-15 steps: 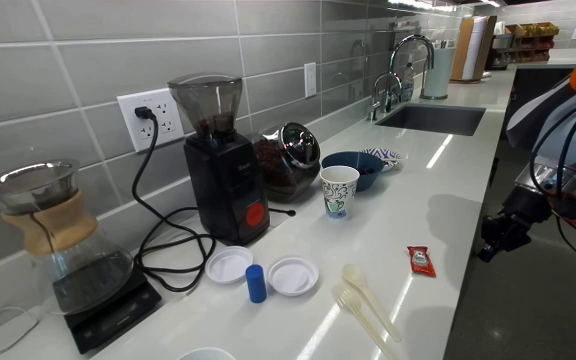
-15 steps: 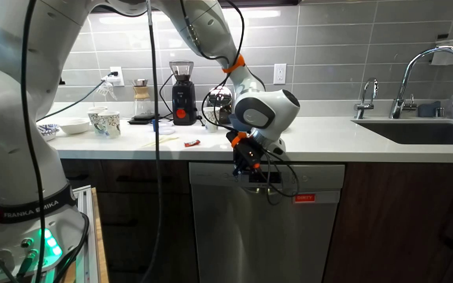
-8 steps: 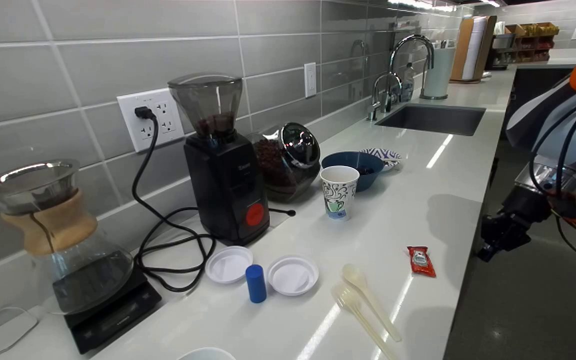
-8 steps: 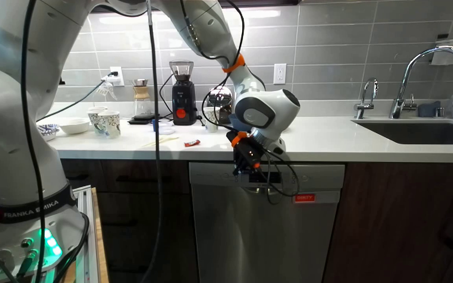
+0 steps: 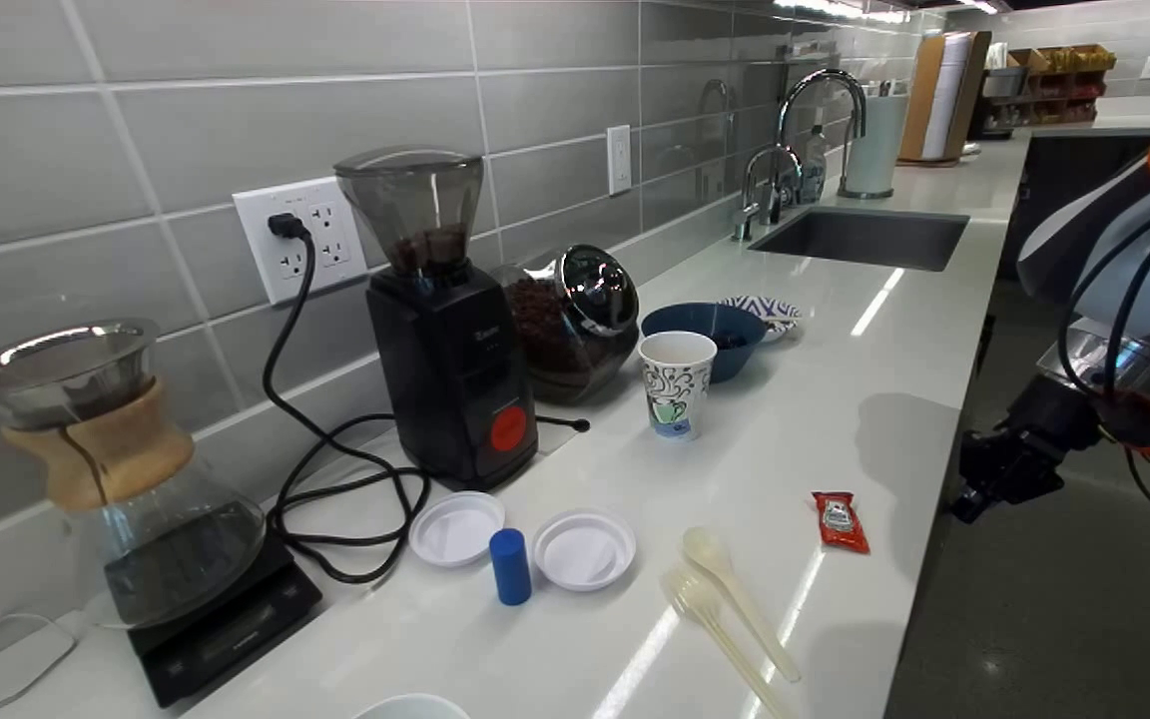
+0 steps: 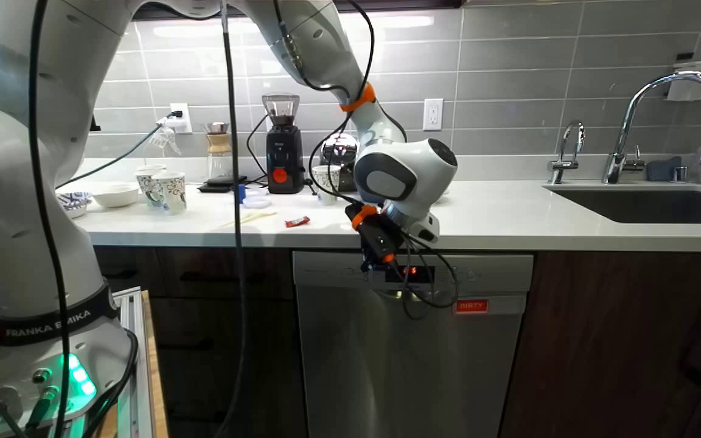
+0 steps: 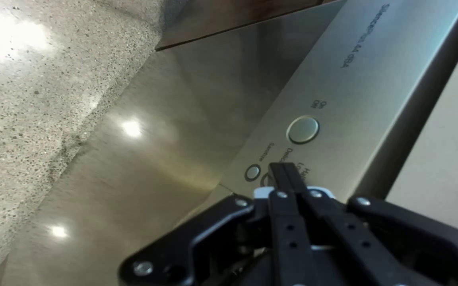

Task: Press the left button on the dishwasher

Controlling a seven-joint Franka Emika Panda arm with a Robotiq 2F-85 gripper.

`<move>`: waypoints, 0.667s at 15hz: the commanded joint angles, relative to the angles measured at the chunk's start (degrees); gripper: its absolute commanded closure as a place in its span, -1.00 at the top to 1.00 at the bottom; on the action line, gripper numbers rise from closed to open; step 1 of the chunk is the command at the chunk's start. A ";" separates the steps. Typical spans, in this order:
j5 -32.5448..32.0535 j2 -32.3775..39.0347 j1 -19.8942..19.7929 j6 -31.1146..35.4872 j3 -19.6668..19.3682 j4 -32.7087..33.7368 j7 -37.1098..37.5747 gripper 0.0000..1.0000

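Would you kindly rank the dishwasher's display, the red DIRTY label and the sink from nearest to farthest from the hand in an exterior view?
1. Display: just right of the hand in the picture.
2. Red DIRTY label: farther right and lower, on the dishwasher.
3. Sink: far right, set in the counter.

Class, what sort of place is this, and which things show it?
Most likely a kitchen, though home or workplace is uncertain: a dishwasher stands under the counter, which has a sink set into it and a coffee grinder on top.
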 commanded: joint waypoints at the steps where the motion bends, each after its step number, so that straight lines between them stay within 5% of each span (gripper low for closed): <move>1: 5.44 -0.86 -0.37 2.74 2.42 -1.55 2.02 -1.00; 10: -16.45 -5.80 0.34 -7.92 -2.61 -0.48 1.27 -1.00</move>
